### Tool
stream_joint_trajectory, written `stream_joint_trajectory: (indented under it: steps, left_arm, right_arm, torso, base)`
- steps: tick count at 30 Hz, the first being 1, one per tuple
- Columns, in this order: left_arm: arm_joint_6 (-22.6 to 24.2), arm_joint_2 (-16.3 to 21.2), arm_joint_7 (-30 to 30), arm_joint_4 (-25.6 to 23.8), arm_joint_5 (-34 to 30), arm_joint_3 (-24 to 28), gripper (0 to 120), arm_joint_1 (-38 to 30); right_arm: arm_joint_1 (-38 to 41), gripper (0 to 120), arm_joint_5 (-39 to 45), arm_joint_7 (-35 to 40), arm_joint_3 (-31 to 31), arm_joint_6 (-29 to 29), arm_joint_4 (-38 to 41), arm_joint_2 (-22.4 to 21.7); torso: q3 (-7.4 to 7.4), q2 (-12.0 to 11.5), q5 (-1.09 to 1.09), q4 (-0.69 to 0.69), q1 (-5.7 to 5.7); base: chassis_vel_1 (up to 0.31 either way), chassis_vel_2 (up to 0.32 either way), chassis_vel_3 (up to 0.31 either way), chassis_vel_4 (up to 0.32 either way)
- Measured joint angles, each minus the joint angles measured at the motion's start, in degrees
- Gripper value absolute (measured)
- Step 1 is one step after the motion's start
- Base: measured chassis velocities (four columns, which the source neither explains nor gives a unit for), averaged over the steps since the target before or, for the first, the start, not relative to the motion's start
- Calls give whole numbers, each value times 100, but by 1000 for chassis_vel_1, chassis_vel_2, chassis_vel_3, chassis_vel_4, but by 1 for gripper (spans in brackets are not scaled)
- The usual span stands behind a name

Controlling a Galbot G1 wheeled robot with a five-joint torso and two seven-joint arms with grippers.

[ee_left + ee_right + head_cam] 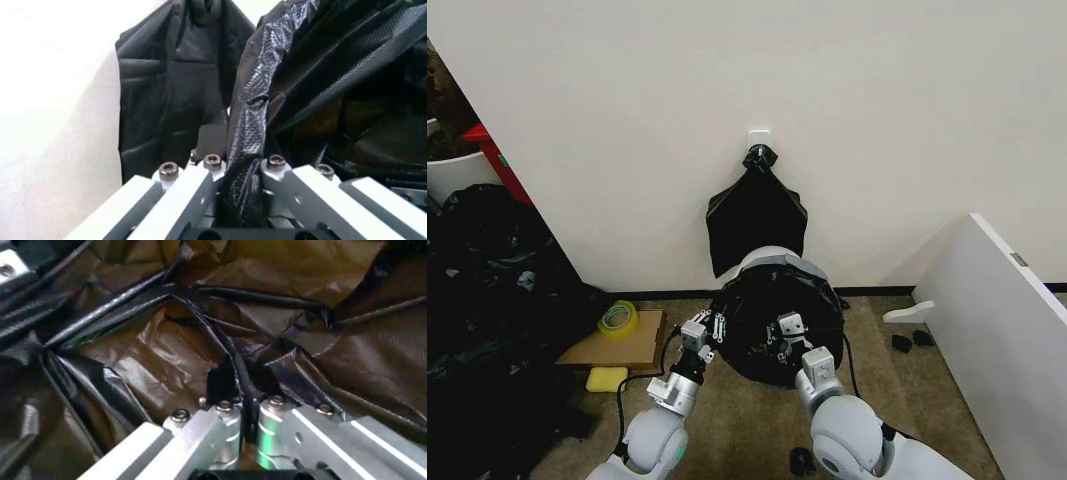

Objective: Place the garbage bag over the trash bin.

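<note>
- Black plastic is what you see first: the garbage bag (762, 325) is draped over the trash bin (772, 257), which stands on the floor against the wall, and of the bin itself you can make out only an off-white strip of rim at the wall side.
- Your left gripper (706, 334) sits at the bin's left edge; in the left wrist view its fingers (180, 192) are closed on a gathered fold of the garbage bag (248, 150), the film pinched in the narrow gap between them.
- Your right gripper (789, 331) is over the bin's mouth, down among the crumpled bag; the right wrist view shows its fingers (277, 425) pinched together on a thin black pleat of the bag (167, 365).
- A second black bag (756, 215) hangs on the wall directly above the bin (from a small white hook (759, 137)).
- To the bin's left, on the floor, a roll of yellow-green tape (617, 318) rests on a sheet of cardboard (612, 345), with a yellow sponge (607, 379) just beside the cardboard's near edge.
- To the bin's right a white panel (1007, 330) leans at an angle.
</note>
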Motion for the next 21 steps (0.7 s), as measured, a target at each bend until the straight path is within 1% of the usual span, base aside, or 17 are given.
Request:
stream_joint_trajectory:
  steps: [5, 9, 10, 12, 13, 15, 16, 17, 19, 21]
  left_arm:
    - [0, 5, -1, 38, 3, 3, 1, -11]
    - [2, 21, -6, 93, 3, -3, 1, -36]
    - [4, 23, -11, 116, 3, -8, 1, -46]
    - [5, 26, -14, 138, 1, -9, 1, -53]
    - [5, 26, -14, 138, 1, -9, 1, -53]
    - [8, 25, -14, 145, -3, -7, 1, -60]
    - [10, 24, -16, 147, -6, -7, 1, -64]
    - [10, 24, -16, 147, -6, -7, 1, -64]
    - [14, 24, -19, 150, -10, -7, 1, -73]
    - [17, 23, -22, 150, -15, -10, 1, -80]
  right_arm:
    - [-23, 0, -148, -23, 93, 27, -52, 20]
    - [-143, 0, -287, -173, 166, 219, 13, 12]
    - [-194, 2, -405, -295, 202, 376, 16, 0]
    - [-266, 11, -613, -483, 261, 619, 13, -18]
    - [-266, 11, -613, -483, 261, 619, 13, -18]
    - [-342, 20, -747, -606, 296, 759, 8, -36]
    - [-374, 25, -754, -620, 296, 762, 14, -41]
    - [-374, 25, -754, -620, 296, 762, 14, -41]
    - [-413, 31, -754, -621, 287, 742, 33, -50]
    - [-443, 40, -736, -614, 263, 702, 47, -53]
  torso:
    - [0, 0, 0, 0, 0]
    - [0, 0, 0, 0, 0]
    - [0, 0, 0, 0, 0]
    - [0, 0, 0, 0, 0]
    - [0, 0, 0, 0, 0]
    - [0, 0, 0, 0, 0]
    - [0, 0, 1, 0, 0]
    - [0, 0, 1, 0, 0]
    - [0, 0, 0, 0, 0]
    - [0, 0, 0, 0, 0]
  base:
    - [0, 0, 0, 0]
    - [0, 0, 0, 0]
    - [0, 0, 0, 0]
    - [0, 0, 0, 0]
    - [0, 0, 0, 0]
    - [0, 0, 0, 0]
    - [0, 0, 0, 0]
    - [0, 0, 0, 0]
    - [0, 0, 0, 0]
    - [0, 0, 0, 0]
